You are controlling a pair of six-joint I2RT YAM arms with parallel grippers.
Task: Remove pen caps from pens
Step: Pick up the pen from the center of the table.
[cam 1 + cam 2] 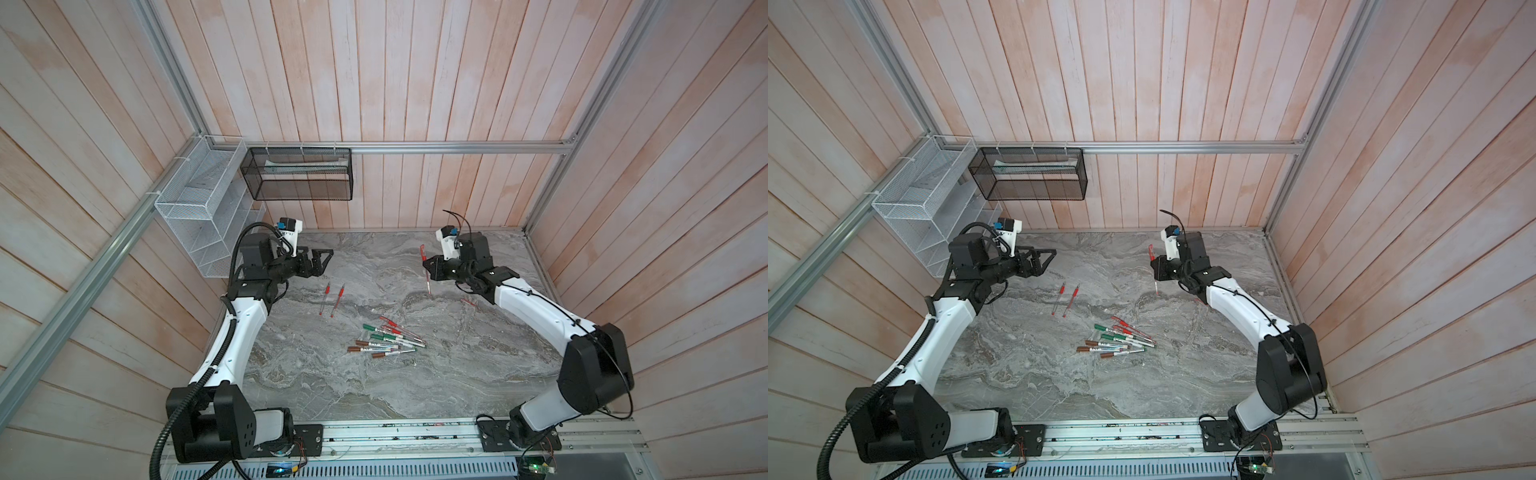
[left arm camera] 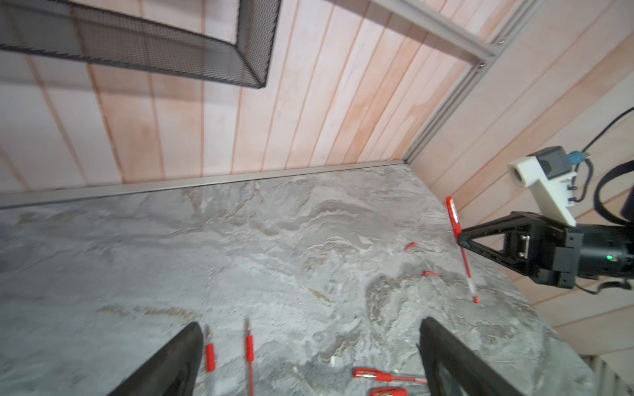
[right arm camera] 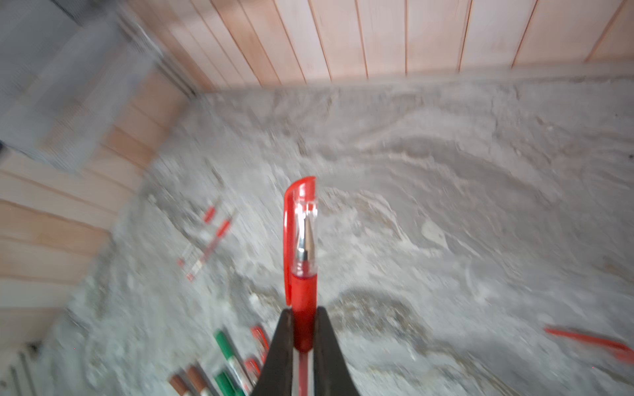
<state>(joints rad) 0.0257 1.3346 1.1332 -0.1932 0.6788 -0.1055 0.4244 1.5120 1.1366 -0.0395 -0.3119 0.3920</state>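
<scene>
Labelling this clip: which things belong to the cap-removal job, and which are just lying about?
Job: right gripper, held pen, cap, left gripper, pen pile, red pens, loose caps.
Lying about: black basket, white rack.

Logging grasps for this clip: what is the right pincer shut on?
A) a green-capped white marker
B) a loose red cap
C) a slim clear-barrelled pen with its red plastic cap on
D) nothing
C: the right pincer clamps the slim clear-barrelled pen, red plastic cap covering its tip.

black mesh basket [image 1: 299, 189], white wire rack [image 1: 187, 203], marble tabletop [image 1: 332, 386]
</scene>
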